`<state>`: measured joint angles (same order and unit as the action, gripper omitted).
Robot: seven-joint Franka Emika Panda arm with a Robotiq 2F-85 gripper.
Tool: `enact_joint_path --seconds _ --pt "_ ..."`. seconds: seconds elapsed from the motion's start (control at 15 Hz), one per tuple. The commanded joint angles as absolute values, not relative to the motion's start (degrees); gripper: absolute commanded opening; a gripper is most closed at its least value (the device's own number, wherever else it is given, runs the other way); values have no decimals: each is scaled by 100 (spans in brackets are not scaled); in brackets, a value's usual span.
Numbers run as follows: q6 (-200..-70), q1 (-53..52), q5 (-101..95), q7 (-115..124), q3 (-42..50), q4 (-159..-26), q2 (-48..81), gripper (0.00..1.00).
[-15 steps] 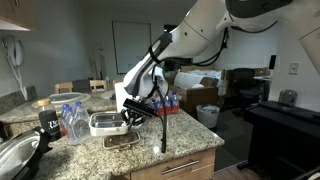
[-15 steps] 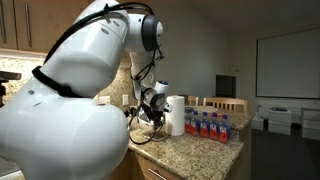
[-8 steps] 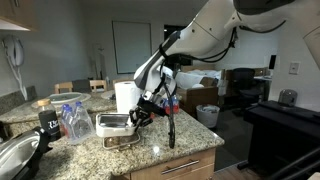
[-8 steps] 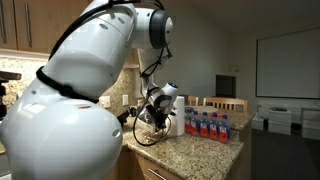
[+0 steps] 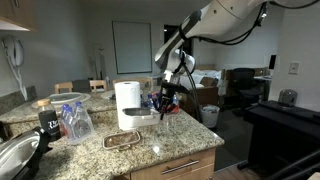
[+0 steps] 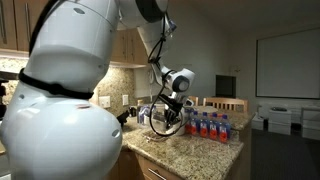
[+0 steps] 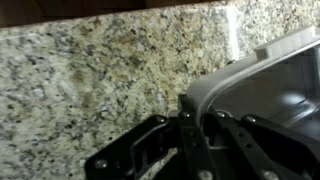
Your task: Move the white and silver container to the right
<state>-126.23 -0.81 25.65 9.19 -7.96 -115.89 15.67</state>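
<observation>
The white and silver container (image 5: 141, 121) is a shallow tub over the granite counter (image 5: 185, 150), just in front of the tall paper towel roll (image 5: 127, 103). My gripper (image 5: 164, 104) is at its right end. In the wrist view the black fingers (image 7: 192, 118) straddle the tub's silvery rim (image 7: 262, 52), one inside and one outside, shut on it. In an exterior view the gripper (image 6: 164, 112) holds the tub (image 6: 150, 116) beside the bottles. The tub is clear of the counter.
A flat greyish lid (image 5: 122, 141) lies in front of the tub. Water bottles (image 5: 72, 121), a black bottle (image 5: 47, 123) and a pan (image 5: 14, 156) stand on that side. A row of small bottles (image 6: 212, 126) stands near the counter's end. A cable hangs from the wrist.
My gripper has moved to the right along the counter with the container in it. The arm has swung away, so more of the paper towel roll now shows.
</observation>
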Motion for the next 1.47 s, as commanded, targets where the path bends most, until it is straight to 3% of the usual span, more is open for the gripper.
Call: enact_joint_path --seconds 0.0,0.6,1.4 --pt "-12069 -42 2316 1041 -432 -11859 1114 3" --pt "-12317 146 2087 1296 300 -12337 847 4" --pt "-13079 21 -8 2265 547 -12002 1297 4"
